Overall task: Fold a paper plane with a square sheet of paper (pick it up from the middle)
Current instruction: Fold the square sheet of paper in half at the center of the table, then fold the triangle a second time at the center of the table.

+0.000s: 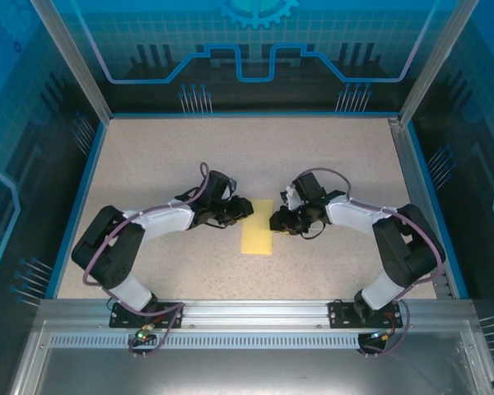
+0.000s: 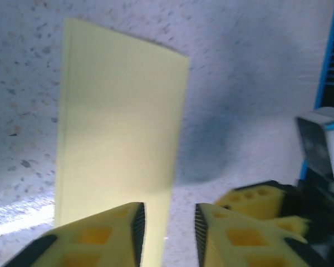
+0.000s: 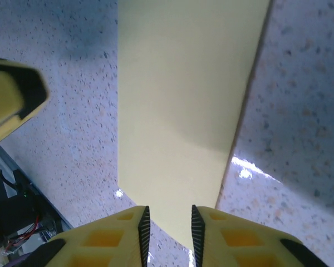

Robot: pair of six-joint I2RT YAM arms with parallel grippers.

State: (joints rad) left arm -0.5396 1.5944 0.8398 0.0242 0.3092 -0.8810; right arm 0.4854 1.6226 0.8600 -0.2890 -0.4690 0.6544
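The yellow sheet of paper (image 1: 257, 237) lies flat on the speckled table, folded into a narrow rectangle rather than a square or a pointed plane. My left gripper (image 1: 245, 208) hovers at its far left corner and my right gripper (image 1: 274, 220) at its right edge. In the left wrist view the paper (image 2: 119, 122) stretches away, its long edge running under the gap of my left gripper (image 2: 170, 228), which is open. In the right wrist view the paper (image 3: 183, 94) has its near corner under the gap of my right gripper (image 3: 167, 231), also open. Neither gripper pinches anything.
The speckled table (image 1: 148, 164) has a blue rim (image 1: 81, 206) and metal corner posts. A yellow finger of the right gripper (image 2: 256, 197) shows close by in the left wrist view. A finger of the left gripper (image 3: 11, 100) shows in the right wrist view.
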